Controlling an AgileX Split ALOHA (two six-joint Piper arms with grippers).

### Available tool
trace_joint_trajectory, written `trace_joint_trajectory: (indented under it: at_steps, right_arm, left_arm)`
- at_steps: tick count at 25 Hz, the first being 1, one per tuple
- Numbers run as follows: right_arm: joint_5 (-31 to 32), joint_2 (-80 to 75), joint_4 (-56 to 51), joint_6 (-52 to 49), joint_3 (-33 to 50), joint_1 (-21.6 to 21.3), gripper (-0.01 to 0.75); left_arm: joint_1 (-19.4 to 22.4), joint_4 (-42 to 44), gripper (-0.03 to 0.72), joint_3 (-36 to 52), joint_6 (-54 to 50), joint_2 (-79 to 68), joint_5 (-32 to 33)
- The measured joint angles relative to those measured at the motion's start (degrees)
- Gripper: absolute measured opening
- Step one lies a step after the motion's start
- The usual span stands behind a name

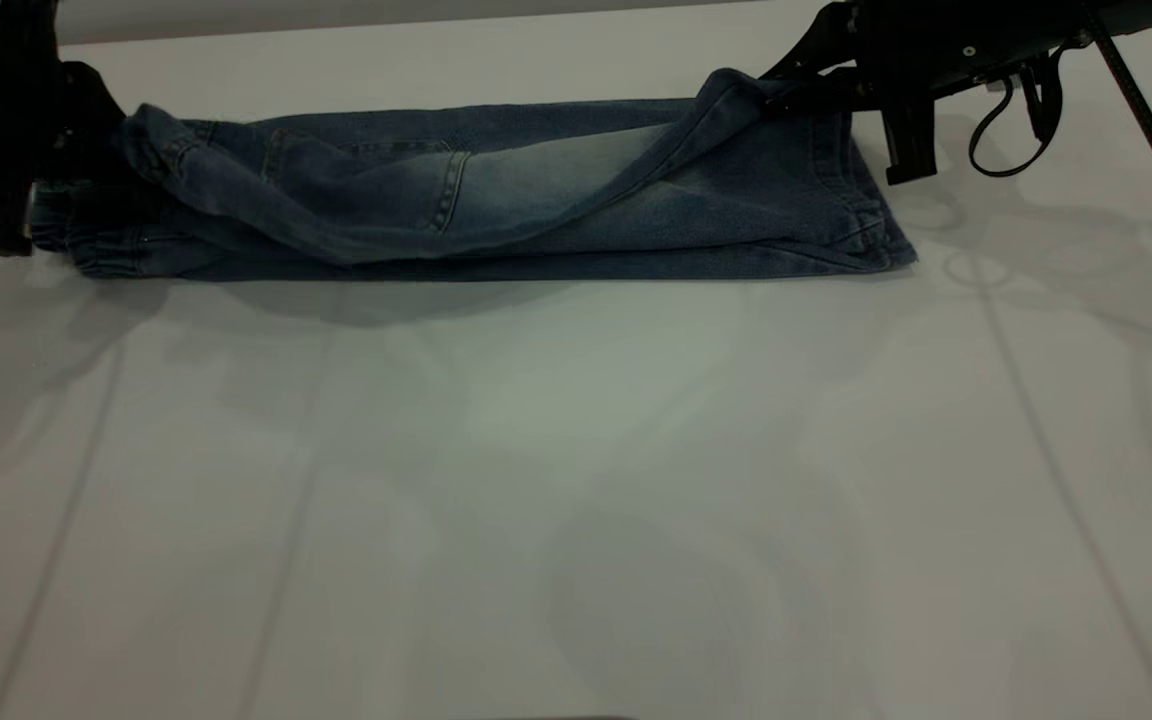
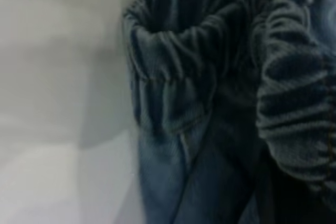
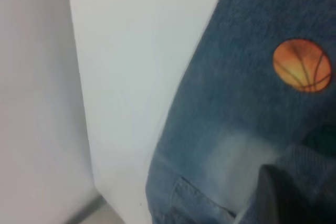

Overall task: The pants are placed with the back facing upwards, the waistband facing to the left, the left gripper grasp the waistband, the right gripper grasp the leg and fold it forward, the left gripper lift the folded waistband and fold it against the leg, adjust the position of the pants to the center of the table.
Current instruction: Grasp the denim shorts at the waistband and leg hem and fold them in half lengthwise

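Far left, the left gripper (image 1: 86,150) is right up against the gathered waistband (image 1: 151,140), which is raised off the table (image 1: 576,480) there. Its fingers are lost among the folds of cloth, but it is clamped on the band. The left wrist view is filled with ruched elastic denim (image 2: 173,87), bunched and doubled.

Across the middle, the pants (image 1: 496,200) lie in a long band along the far side of the table, with one layer sagging between the two arms above the flat layer beneath. A back patch pocket (image 1: 406,190) faces up.

Over on the right, the right gripper (image 1: 786,95) is pinching the leg (image 1: 726,100) and holding its edge up. The right wrist view catches an orange basketball print (image 3: 302,65) on the denim.
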State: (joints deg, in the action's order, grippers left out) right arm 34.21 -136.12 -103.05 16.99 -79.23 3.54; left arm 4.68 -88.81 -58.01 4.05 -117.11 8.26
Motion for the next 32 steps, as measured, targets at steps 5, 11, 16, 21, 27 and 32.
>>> trace_joint_trajectory:
  at_steps: [5,11,16,21,27,32]
  right_arm:
    - [-2.8,-0.1,-0.1,-7.2,0.0,0.0,0.033]
    - [-4.2,-0.1,-0.2,-10.0,0.0,0.0,0.036]
    - [-5.0,-0.1,-0.2,-10.4,0.0,0.0,0.051]
    - [-5.2,-0.1,-0.3,-10.8,0.0,0.0,0.094]
    - [-4.1,-0.1,-0.3,-9.3,0.0,0.0,0.223]
    - [-1.9,-0.1,-0.3,-2.8,-0.1,0.0,0.370]
  left_arm:
    - [0.0,-6.3,0.092,-4.3,0.2,-3.8,0.8]
    - [0.0,-6.9,0.094,-8.5,0.9,-6.5,2.6]
    - [0.0,-7.1,0.140,-9.5,7.6,-7.3,2.6]
    - [0.0,-11.1,0.309,-9.8,17.2,-7.3,2.7]
    - [0.1,-12.8,0.484,-10.5,27.5,-7.3,3.5]
    - [0.1,-12.9,0.503,-11.0,35.2,-7.3,4.8]
